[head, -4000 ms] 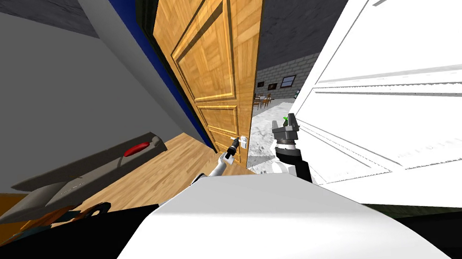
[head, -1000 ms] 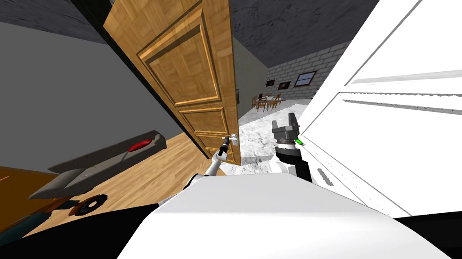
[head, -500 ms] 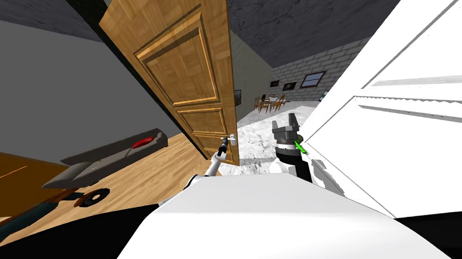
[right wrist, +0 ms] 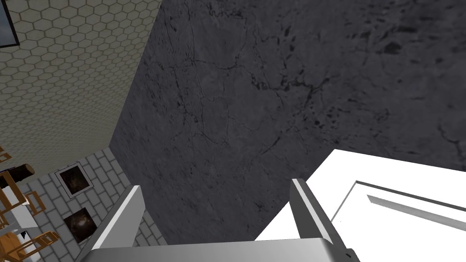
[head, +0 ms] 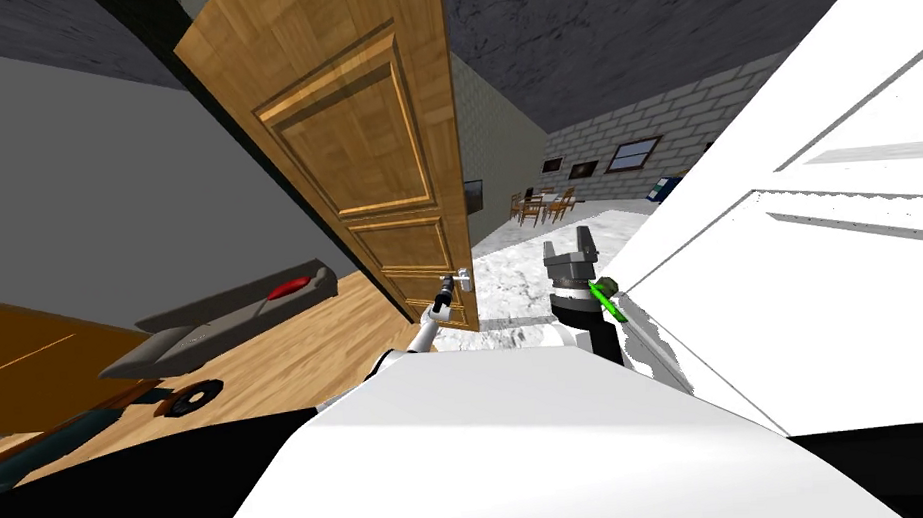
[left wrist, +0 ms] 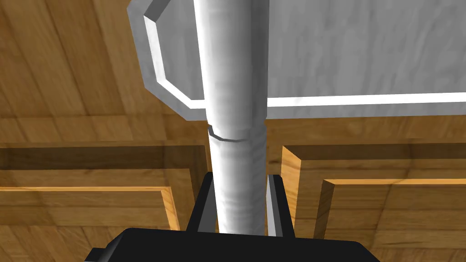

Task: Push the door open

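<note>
Door: wooden panelled door [head: 362, 147] up at 11 o'clock, standing ajar, with pale stone floor [head: 510, 268] showing past its free edge at 12.
Handle: grey lever handle [left wrist: 234, 136] on a grey backplate [left wrist: 327, 54], low on the door's free edge, dead ahead at 12.
Left gripper: left gripper [left wrist: 240, 182] is clamped on the lever, one finger pressed to each side.
Right gripper: right gripper [head: 569, 246] is up at 1 o'clock, fingers spread apart, well clear of the door.
Right flank: white panelled door [head: 830, 248] at 2 o'clock.
Left flank: grey sofa [head: 223, 321] with a red cushion [head: 288, 288] at 9 o'clock.
</note>
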Tool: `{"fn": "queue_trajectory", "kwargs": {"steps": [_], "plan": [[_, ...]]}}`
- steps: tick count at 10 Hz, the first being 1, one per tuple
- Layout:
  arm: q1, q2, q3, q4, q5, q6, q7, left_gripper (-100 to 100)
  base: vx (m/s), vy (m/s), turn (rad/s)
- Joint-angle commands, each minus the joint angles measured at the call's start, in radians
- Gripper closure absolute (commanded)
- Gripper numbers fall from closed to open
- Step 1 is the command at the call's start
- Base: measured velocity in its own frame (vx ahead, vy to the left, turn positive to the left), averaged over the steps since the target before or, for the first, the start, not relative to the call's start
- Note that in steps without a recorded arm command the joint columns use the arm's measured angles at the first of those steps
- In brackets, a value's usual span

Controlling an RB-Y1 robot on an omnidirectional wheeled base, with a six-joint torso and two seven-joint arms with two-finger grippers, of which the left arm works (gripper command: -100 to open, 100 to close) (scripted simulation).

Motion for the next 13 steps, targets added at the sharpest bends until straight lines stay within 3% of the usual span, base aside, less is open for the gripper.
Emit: {"fn": "queue_trajectory", "kwargs": {"steps": [1, 9, 10, 13], "plan": [[-0.011, 0.029, 0.021, -0.003, 0.01, -0.005, -0.011, 100, 0.154, 0.018, 0.076], [-0.024, 0.055, 0.049, 0.017, 0.038, -0.014, -0.055, 100, 0.13, 0.019, 0.081], [-0.032, 0.048, 0.046, 0.024, 0.033, -0.01, -0.053, -100, -0.003, 0.032, 0.087], [-0.068, 0.032, 0.071, 0.08, 0.03, -0.034, -0.067, -100, -0.149, 0.028, 0.022]]}}
